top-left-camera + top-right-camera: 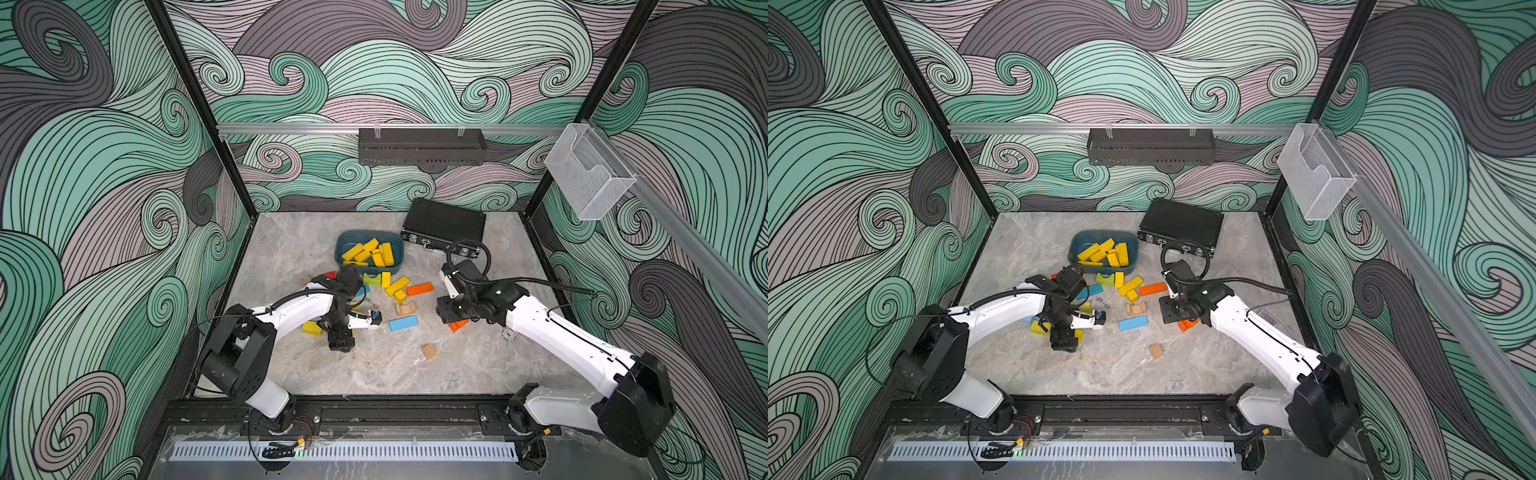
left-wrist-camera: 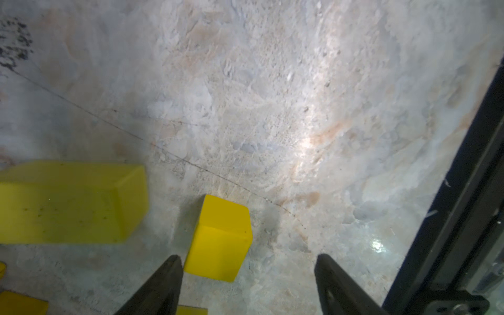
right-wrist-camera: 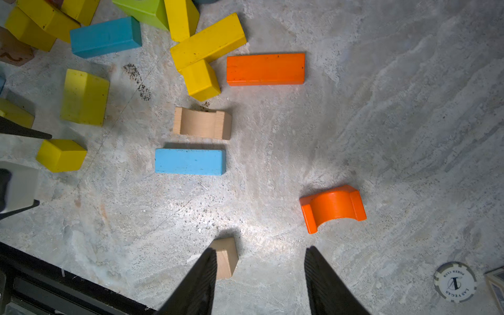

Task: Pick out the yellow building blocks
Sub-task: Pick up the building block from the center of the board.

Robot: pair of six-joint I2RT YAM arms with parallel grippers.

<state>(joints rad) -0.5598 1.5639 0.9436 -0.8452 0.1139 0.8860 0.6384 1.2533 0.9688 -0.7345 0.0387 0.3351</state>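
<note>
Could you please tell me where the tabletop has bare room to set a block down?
Bare: the strip between the small plain wooden cube and the black front rail; the corner left of the teal plastic bin. Crowded: between bin and light-blue wooden bar.

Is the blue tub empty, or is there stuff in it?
Not empty. In a top view the blue tub holds a pile of yellow blocks lying jumbled inside its walls.

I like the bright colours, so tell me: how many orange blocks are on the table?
2. An orange bar lies right next to the loose yellow blocks; an orange arch lies alone, apart from the pile. Others may be hidden from view.
</note>
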